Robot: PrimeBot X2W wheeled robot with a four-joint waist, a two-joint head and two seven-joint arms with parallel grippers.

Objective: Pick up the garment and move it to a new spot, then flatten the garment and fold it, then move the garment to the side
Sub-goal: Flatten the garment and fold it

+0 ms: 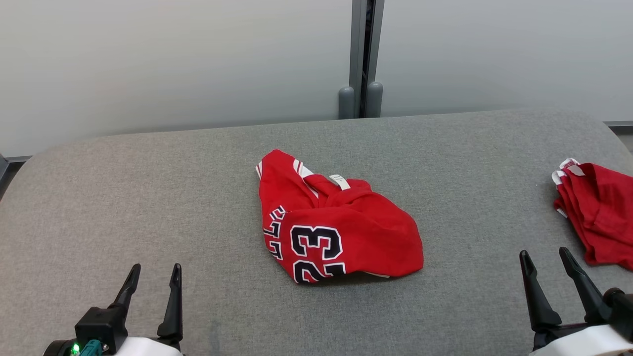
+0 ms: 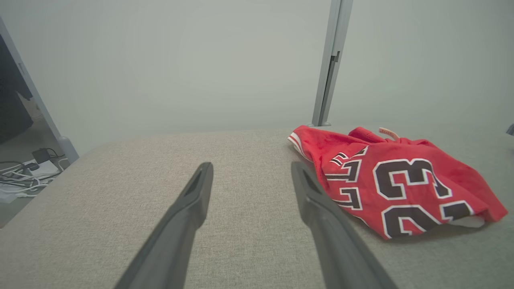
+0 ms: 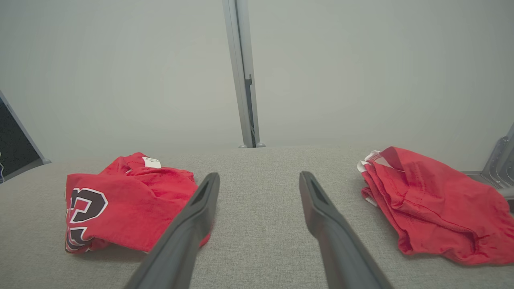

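A crumpled red garment [image 1: 376,232] is seen at the middle of the grey table [image 1: 148,198], printed "23" in black edged white, with letters beside it that are possibly "LL". Its white tag [image 1: 340,181] cannot be read. The left gripper [image 1: 154,271] and right gripper [image 1: 544,254] are spread wide, with nothing held or touched.

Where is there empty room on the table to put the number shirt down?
Bare gray table stretches from the numbered jersey to the left edge. Another bare strip lies between the jersey and the other red garment. The right edge is crowded.
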